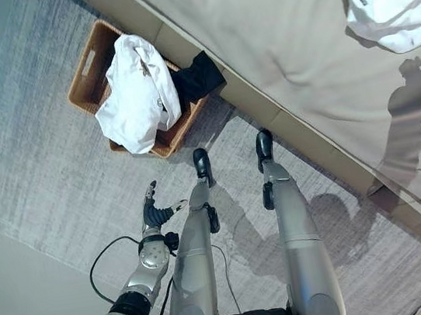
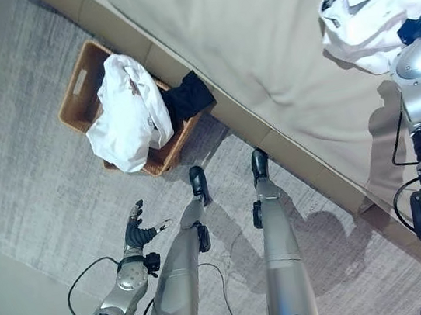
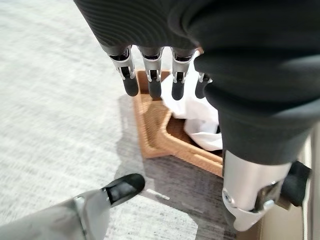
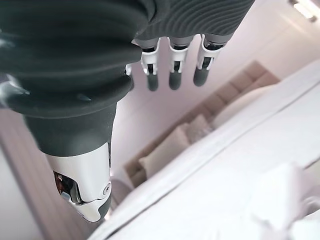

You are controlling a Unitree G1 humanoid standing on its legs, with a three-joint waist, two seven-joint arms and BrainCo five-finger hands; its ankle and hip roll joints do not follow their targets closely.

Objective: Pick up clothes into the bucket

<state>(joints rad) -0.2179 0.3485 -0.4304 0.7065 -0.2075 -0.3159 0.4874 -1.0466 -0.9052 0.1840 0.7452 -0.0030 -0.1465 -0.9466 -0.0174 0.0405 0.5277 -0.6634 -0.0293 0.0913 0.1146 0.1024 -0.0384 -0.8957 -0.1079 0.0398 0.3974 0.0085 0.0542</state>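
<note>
A brown wicker basket [image 1: 86, 67] stands on the carpet against the bed's side. A white garment [image 1: 137, 89] lies piled in it and spills over its near rim, and a dark garment [image 1: 198, 77] hangs at its bed-side corner. More white clothes [image 1: 390, 11] lie on the bed at the far right. My left hand [image 1: 154, 210] hovers low over the carpet in front of the basket, open and holding nothing; its wrist view looks past straight fingers [image 3: 151, 70] at the basket [image 3: 160, 137]. My right hand [image 2: 415, 27] is raised beside the clothes on the bed, its fingers [image 4: 173, 75] straight and holding nothing.
A wide bed under a beige cover [image 1: 279, 30] runs diagonally across the upper right. Grey carpet [image 1: 31, 167] surrounds the basket, with pale bare floor [image 1: 15, 271] beyond its left edge. Pillows [image 4: 170, 150] show at the bed's head.
</note>
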